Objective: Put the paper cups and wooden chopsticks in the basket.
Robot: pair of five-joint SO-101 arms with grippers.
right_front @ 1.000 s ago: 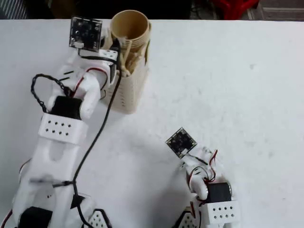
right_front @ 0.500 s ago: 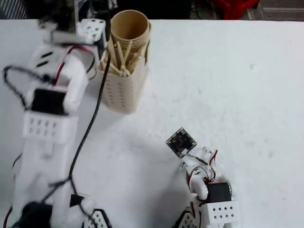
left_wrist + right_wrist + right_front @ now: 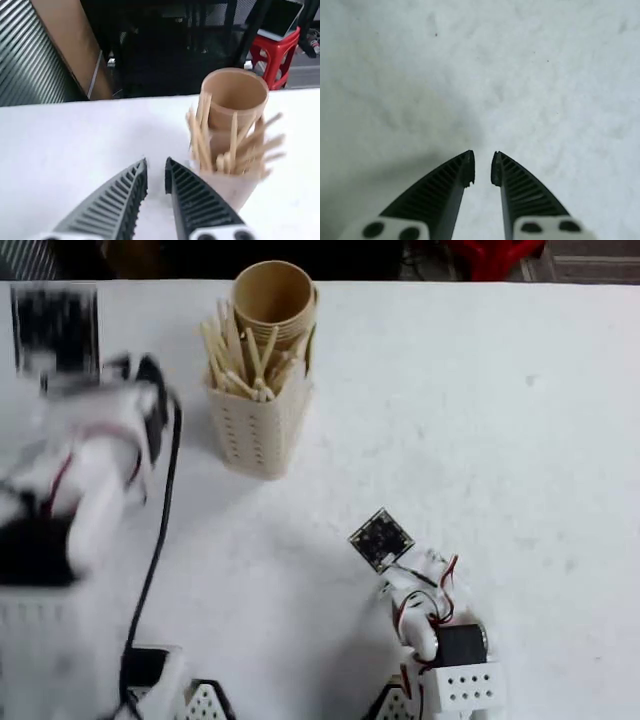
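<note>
A cream perforated basket (image 3: 258,435) stands upright at the back of the white table. A tan paper cup (image 3: 272,295) sits in its far part, and several wooden chopsticks (image 3: 238,360) stand bundled in its near part. The left arm (image 3: 90,470) is to the left of the basket and apart from it. In the left wrist view my left gripper (image 3: 156,169) is slightly open and empty, with the cup (image 3: 234,100), chopsticks (image 3: 225,150) and basket (image 3: 240,187) ahead and to one side. My right gripper (image 3: 482,167) is slightly open over bare table.
The right arm (image 3: 435,625) rests folded at the table's near edge, right of centre. White tabletop (image 3: 480,420) stretches to the right of the basket. Beyond the table's far edge are a red stool (image 3: 282,42) and dark furniture.
The left arm has pulled away from the basket, swinging left and back towards the near side. The chopsticks stay in the basket. The right arm has not moved.
</note>
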